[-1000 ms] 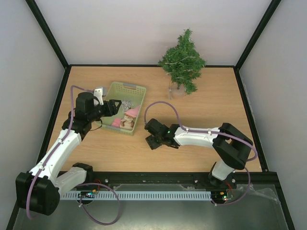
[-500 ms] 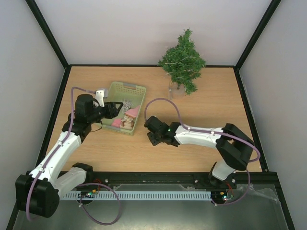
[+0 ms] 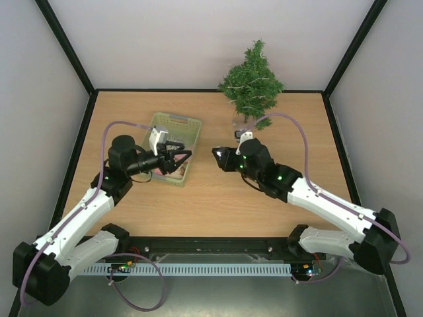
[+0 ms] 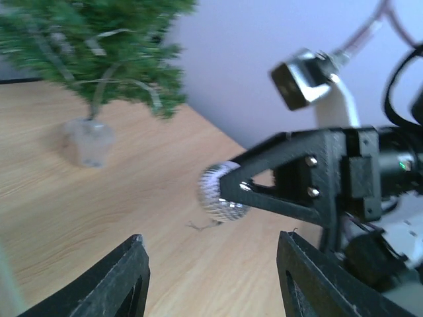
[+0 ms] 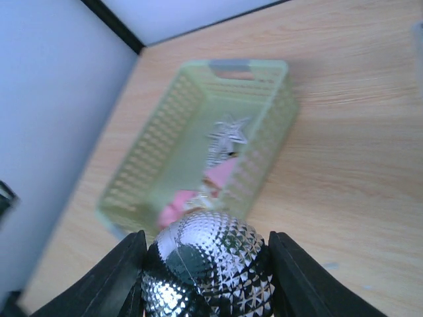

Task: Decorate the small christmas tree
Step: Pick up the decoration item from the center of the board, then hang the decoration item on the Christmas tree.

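Observation:
The small christmas tree stands in a clear pot at the table's back right, with a silver strand through its branches. It also shows, blurred, in the left wrist view. My right gripper is shut on a faceted silver ball ornament and holds it above the table, right of the pale green basket. My left gripper is open and empty over the basket's right side. It faces the ball, which hangs a short way in front of it.
The basket holds a silver star and pink ornaments. Black frame posts and pale walls close in the table at the back and both sides. Purple cables loop from both arms.
My right arm has lifted off the table and swung back and right with the ball. My left gripper has moved right over the basket and turned toward the ball.

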Motion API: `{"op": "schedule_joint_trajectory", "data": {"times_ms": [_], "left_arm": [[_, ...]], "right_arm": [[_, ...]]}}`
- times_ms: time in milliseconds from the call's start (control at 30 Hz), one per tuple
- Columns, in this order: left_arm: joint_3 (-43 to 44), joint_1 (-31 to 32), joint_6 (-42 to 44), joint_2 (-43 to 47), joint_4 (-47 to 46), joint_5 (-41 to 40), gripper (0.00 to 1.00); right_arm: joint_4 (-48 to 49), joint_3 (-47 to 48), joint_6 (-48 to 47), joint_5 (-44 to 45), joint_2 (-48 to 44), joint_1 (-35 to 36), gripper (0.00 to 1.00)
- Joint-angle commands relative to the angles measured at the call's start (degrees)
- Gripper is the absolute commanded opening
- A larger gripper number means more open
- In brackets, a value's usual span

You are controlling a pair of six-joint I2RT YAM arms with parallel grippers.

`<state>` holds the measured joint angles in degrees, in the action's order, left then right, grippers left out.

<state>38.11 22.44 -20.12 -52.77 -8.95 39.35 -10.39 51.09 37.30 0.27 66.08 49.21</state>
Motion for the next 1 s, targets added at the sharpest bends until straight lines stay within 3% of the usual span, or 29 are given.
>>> {"op": "schedule_joint_trajectory", "data": {"times_ms": [0,333,633,967], "left_arm": [[0.2,5.62,2.98,-0.09,-5.73,4.05,0.55],[2.8,12.23,1.84,-3.19,-11.76,6.7,0.56],[6.87,16.74,-0.25,-7.0,-14.49,6.98,0.56],[7.85,18.48,0.26,-9.92,-13.99,5.3,0.42]], "right_arm": [[10.52,-3.52,12.66,-7.3,-5.19,0.18,0.35],[17.75,-7.28,18.47,-7.57,-15.87,0.18,0.36],[27.14,-12.35,26.71,-14.04,-19.78,0.18,0.36],[30.68,-15.36,29.16,-15.37,-20.85,0.18,0.35]]}}
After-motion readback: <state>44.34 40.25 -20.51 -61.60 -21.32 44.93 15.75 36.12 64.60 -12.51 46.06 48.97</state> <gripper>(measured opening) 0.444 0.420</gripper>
